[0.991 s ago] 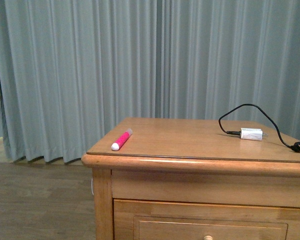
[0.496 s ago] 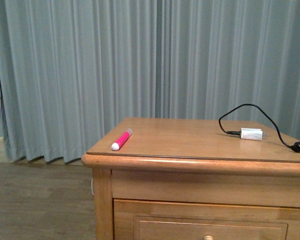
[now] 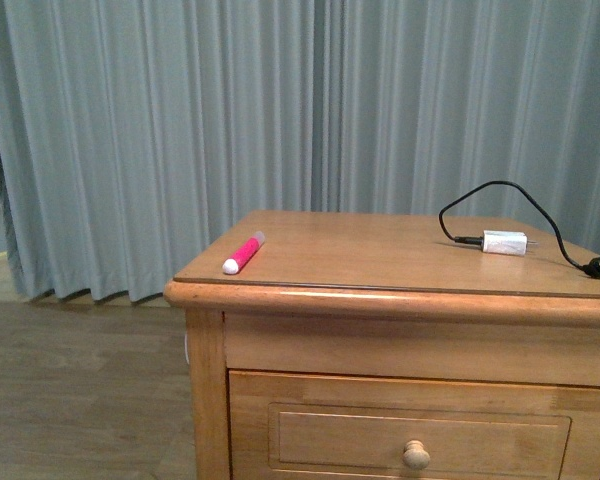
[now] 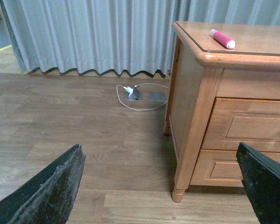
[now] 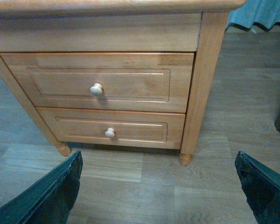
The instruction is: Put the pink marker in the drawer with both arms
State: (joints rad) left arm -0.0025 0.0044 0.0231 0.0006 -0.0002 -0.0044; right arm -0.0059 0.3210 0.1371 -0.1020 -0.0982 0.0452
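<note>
The pink marker (image 3: pixel 242 255) with its white cap lies on the near left corner of the wooden nightstand top (image 3: pixel 380 265); it also shows in the left wrist view (image 4: pixel 222 38). The top drawer (image 3: pixel 420 435) is shut, its round knob (image 3: pixel 416 455) showing; the right wrist view shows it (image 5: pixel 98 83) above a second shut drawer (image 5: pixel 111 125). My left gripper (image 4: pixel 161 186) is open and empty, high over the floor left of the nightstand. My right gripper (image 5: pixel 158 186) is open and empty, over the floor before the drawers. Neither arm shows in the front view.
A white charger plug (image 3: pixel 504 242) with a black cable (image 3: pixel 500 215) lies on the right of the top. Grey curtains (image 3: pixel 230 120) hang behind. A white cable and floor socket (image 4: pixel 137 94) lie on the wooden floor left of the nightstand.
The front view has shifted downward: the nightstand sits higher in the picture and the drawer's knob now shows fully. The marker and charger have not moved on the top.
</note>
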